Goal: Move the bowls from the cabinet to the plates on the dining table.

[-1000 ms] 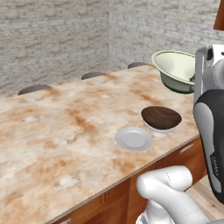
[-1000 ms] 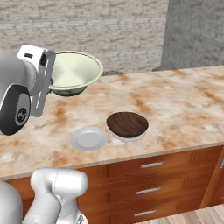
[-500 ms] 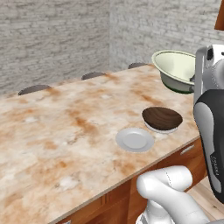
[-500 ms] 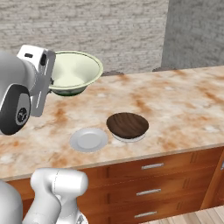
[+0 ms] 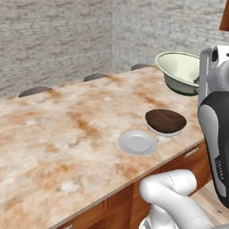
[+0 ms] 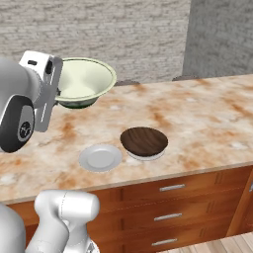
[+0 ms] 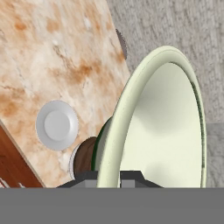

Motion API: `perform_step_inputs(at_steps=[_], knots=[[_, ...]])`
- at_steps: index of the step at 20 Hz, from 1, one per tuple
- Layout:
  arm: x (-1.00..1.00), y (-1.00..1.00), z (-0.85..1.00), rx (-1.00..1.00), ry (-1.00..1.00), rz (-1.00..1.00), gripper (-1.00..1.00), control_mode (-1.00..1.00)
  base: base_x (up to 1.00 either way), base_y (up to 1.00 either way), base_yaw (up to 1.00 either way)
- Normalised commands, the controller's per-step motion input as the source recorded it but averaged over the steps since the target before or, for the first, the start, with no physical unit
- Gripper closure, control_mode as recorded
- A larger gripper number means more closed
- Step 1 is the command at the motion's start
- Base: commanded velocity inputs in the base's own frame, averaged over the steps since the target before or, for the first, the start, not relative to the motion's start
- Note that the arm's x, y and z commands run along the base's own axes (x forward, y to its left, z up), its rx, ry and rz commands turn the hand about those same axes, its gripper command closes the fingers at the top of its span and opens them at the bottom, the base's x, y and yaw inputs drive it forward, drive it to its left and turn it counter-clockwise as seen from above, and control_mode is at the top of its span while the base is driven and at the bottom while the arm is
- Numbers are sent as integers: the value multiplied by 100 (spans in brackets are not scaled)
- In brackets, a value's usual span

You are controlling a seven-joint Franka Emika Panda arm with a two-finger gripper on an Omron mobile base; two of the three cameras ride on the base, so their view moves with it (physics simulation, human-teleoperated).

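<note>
Two bowls: brown bowl [image 6: 144, 142] on one plate, cream bowl [image 6: 84, 83] clamped in gripper [image 7: 108, 177].

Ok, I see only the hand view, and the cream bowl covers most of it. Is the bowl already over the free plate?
Observer: Not yet. In the right base view the cream bowl hangs above the dining table, behind the empty plate rather than over it.
Operator: And the brown bowl, is it placed?
Observer: Yes. The brown bowl sits on the other plate, right of the empty one; a white edge shows beneath it.
Operator: Is my bowl tipping in the claw?
Observer: The claw pinches its rim. From the base views the bowl's opening faces up, only slightly tilted.
</note>
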Motion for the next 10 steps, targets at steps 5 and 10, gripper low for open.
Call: perform_step_inputs(at_steps=[5, 10], knots=[[0, 0, 0, 0, 0, 0, 100, 100, 0, 0, 0], [0, 0, -16, 0, 5, 0, 100, -100, 0, 0, 0]])
